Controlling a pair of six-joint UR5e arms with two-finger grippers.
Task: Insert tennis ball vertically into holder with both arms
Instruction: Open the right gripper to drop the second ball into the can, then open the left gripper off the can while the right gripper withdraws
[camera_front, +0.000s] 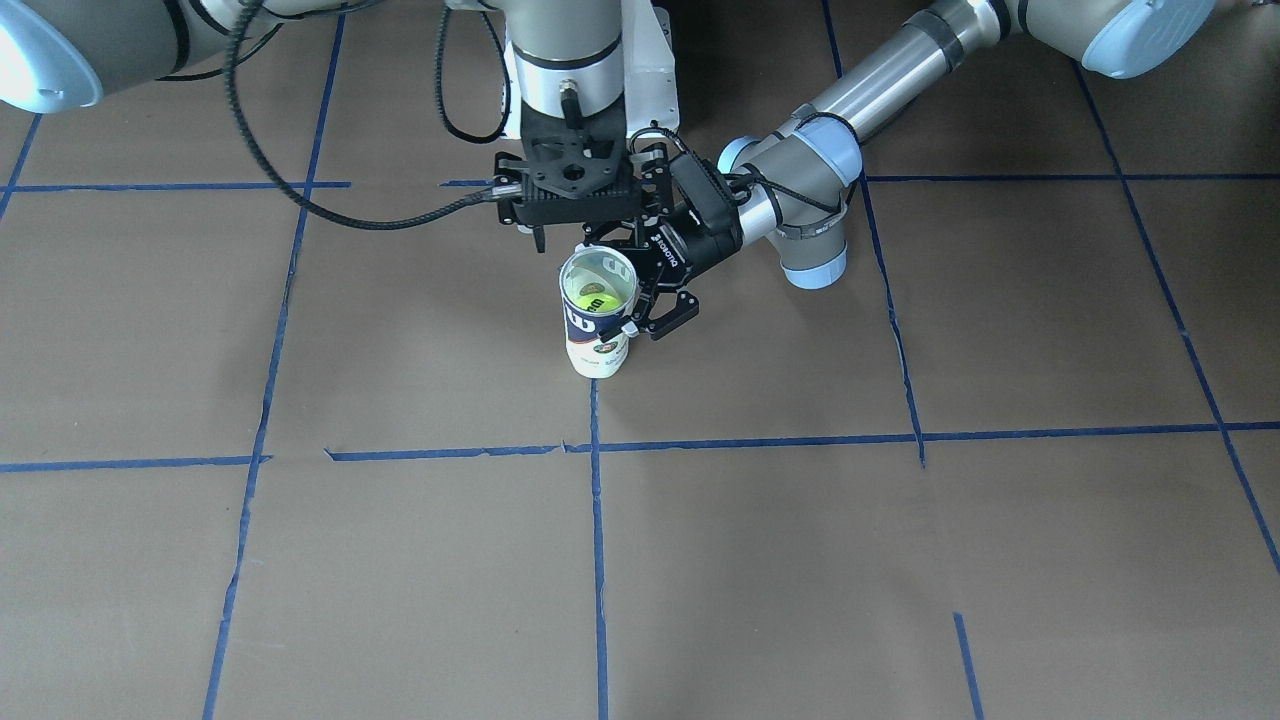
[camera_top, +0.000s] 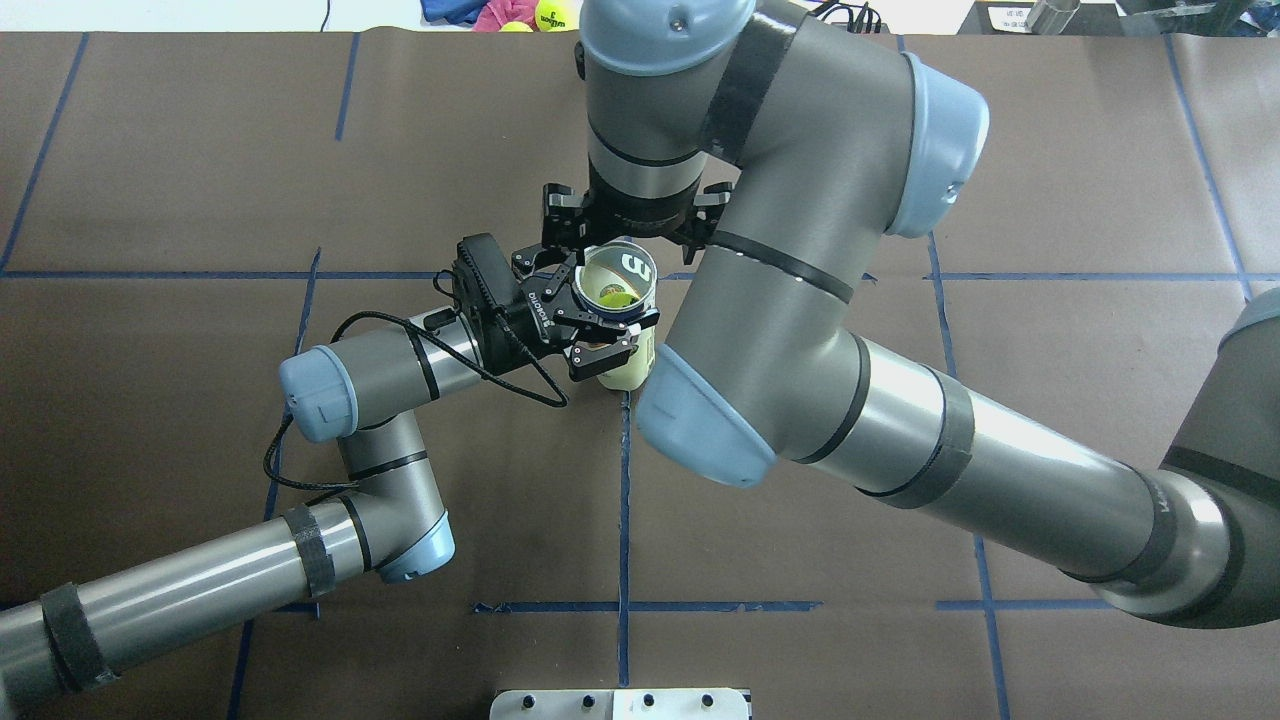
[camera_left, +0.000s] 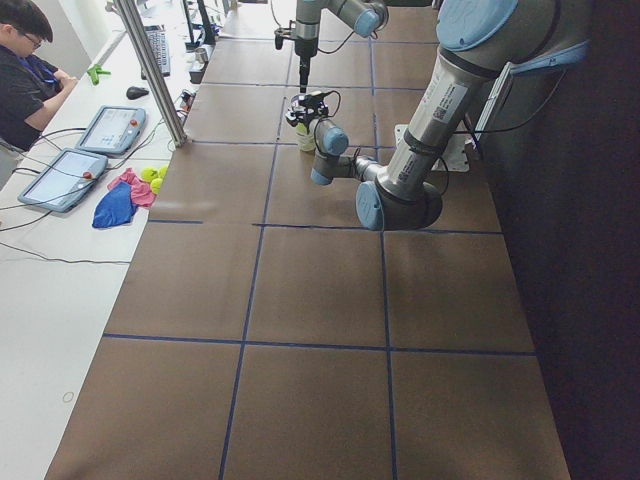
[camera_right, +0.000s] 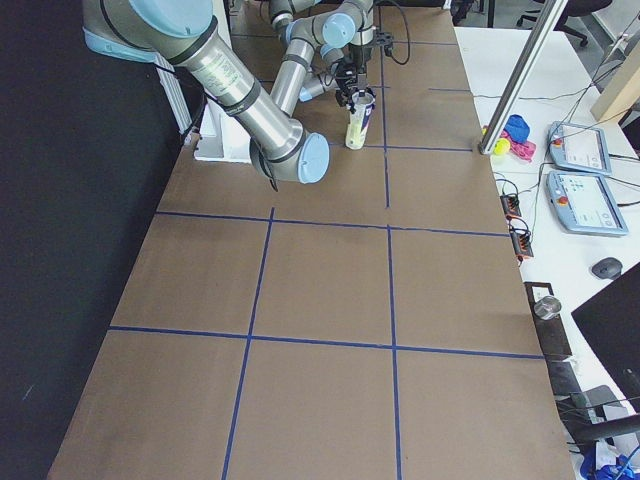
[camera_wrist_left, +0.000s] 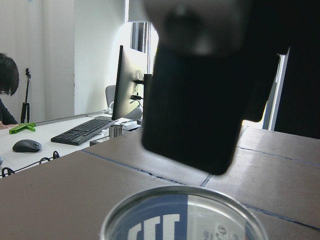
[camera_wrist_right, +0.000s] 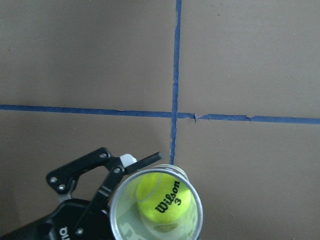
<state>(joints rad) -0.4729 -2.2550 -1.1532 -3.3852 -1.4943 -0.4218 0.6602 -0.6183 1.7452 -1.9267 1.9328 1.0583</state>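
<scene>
With fuzzy yellow-green tennis ball already inside upright clear plastic holder tube, left gripper pinching tube wall; right gripper above rim, spread; judge: lift straight up, avoid clipping rim.

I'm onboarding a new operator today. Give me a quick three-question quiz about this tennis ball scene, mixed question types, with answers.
1. True or false: the tennis ball lies on the table beside the tube.
2. Which end effector grips the tube? A) left B) right
3. Fill in: the tube stands ____ on the table.

Key: 1 false, it is inside the tube. 2 A; the right one is above the tube, open. 3 upright.
</scene>
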